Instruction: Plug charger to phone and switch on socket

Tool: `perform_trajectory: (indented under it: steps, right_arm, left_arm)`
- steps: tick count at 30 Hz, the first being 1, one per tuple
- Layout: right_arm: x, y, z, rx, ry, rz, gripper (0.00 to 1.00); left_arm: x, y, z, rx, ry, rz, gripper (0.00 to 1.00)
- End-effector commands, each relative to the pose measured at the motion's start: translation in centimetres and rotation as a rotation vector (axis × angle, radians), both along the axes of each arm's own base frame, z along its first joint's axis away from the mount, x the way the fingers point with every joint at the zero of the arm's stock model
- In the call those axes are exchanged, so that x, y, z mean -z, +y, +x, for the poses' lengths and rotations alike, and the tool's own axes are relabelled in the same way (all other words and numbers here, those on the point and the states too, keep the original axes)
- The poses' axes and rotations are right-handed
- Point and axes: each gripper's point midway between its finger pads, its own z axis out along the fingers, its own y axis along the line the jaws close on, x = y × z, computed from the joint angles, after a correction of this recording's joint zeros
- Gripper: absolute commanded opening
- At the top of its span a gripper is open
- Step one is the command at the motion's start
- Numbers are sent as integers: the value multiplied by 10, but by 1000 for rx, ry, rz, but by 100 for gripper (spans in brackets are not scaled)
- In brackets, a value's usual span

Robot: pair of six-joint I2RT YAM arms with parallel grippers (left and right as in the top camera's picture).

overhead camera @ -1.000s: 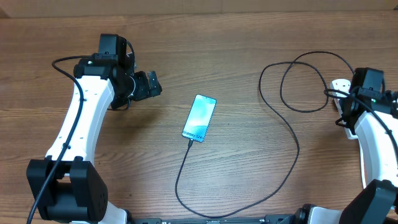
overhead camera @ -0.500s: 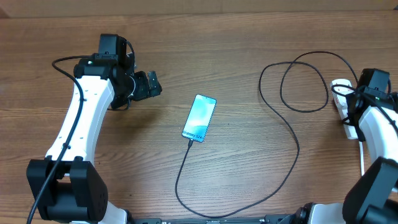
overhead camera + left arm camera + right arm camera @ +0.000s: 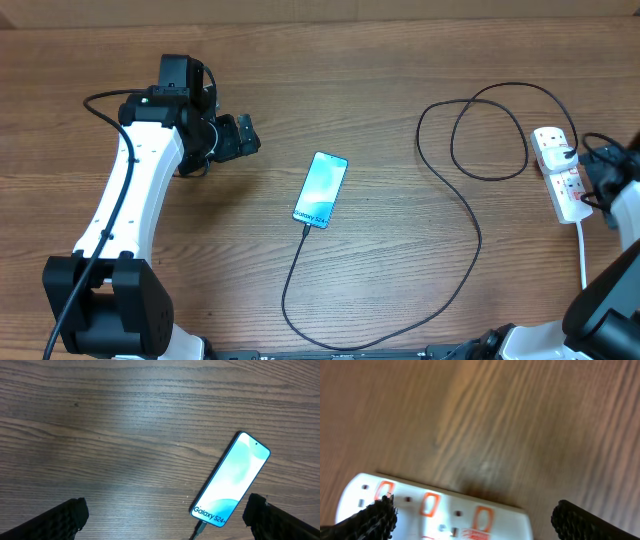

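Looks well along. Can trace the charger [image 3: 477, 228] from the socket [image 3: 560, 172] by the right edge of the desk [image 3: 400, 60], through two loops toward the far right corner, round in a long sweep near the front edge, and up into the lower end of the phone [image 3: 321, 189]. Seems plugged in there: tip meeting the phone's short end in the left wrist view, screen lit pale blue. Lies flat near the middle of the desk, top end leaning toward the far right corner. Would count that step as done.

Leaves the switch. Can make out red switches [image 3: 428, 504] on the socket's top face, but cannot tell whether the one by the white plug [image 3: 571, 154] is on or off: too small overhead, blurred up close.

As for the left gripper [image 3: 170, 522]: spread wide, gripping nothing, hanging over bare wood toward the far left corner, with the phone just ahead and untouched. Much the same for the right gripper [image 3: 472, 522]: spread wide, empty, poised just to the right of the socket at the right edge. Cannot tell whether either finger touches it.
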Motion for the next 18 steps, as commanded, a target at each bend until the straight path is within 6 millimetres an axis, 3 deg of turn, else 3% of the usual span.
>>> perform_trajectory:
  steps: [1, 4, 7, 9, 13, 18]
  right_arm:
    - [10, 2, -13, -60, 28, 66, 100]
    - [10, 2, -12, -65, -4, 99, 99]
    - [7, 3, -3, -106, -45, 106, 86]
    - [4, -2, -4, -95, -40, 87, 84]
    - [-9, -10, 1, -90, -5, 92, 95]
    - [-34, -22, 12, -155, 108, 133, 98]
  left_arm:
    - [-4, 4, 0, 10, -17, 14, 100]
    - [-4, 4, 0, 10, -17, 14, 99]
    - [-4, 4, 0, 10, -17, 14, 99]
    - [-4, 4, 0, 10, -17, 14, 99]
    - [-4, 4, 0, 10, -17, 14, 99]
    - [-4, 4, 0, 10, -17, 14, 99]
